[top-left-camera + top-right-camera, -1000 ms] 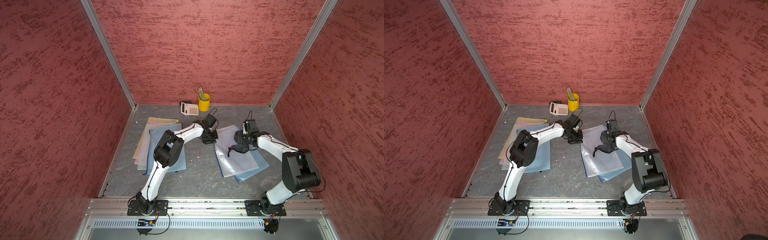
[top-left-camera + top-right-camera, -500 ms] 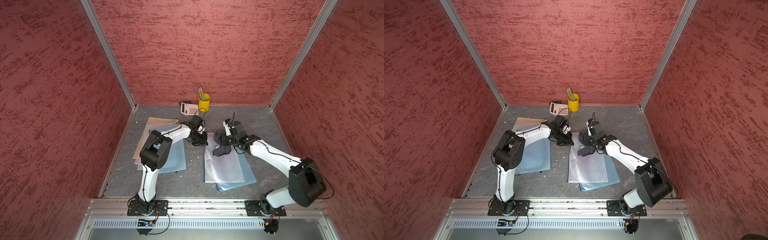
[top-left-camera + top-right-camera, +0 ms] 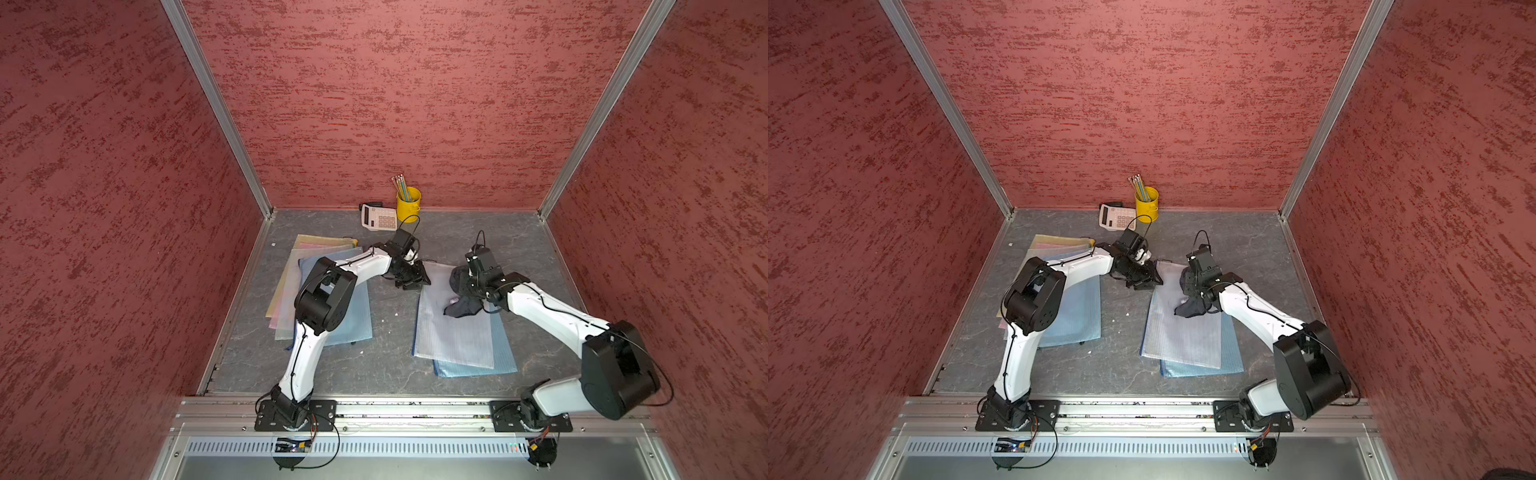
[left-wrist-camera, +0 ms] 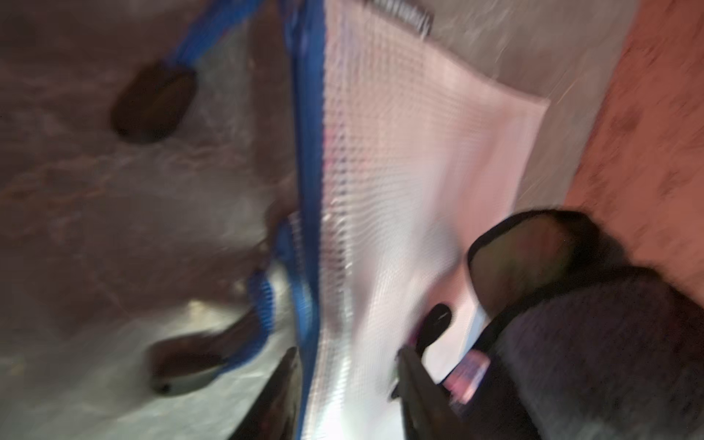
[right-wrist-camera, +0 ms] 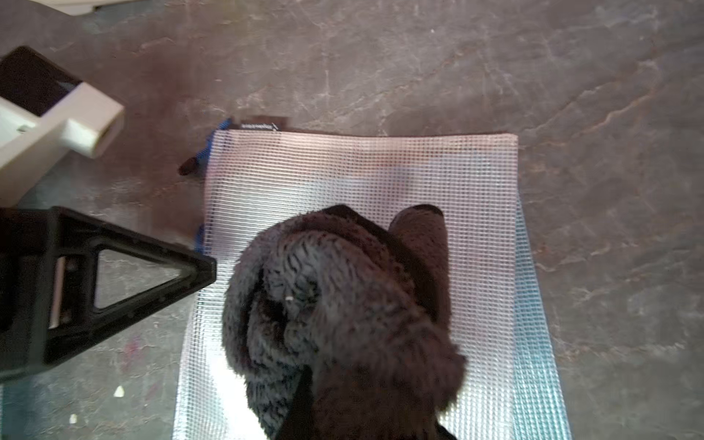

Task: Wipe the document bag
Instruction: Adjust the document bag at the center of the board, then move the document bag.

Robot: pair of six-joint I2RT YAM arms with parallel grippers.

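Two grippers are working on one white mesh document bag, which is lying flat atop a blue bag, right of centre. Right gripper is clenching a dark cloth and holding it above the bag's far half. Judging by that, the near stretch is awaiting its wipe. Left gripper is straddling the far zipper corner, jaws parted. Cloth is hiding the right fingers, and blur is smearing the left wrist view.
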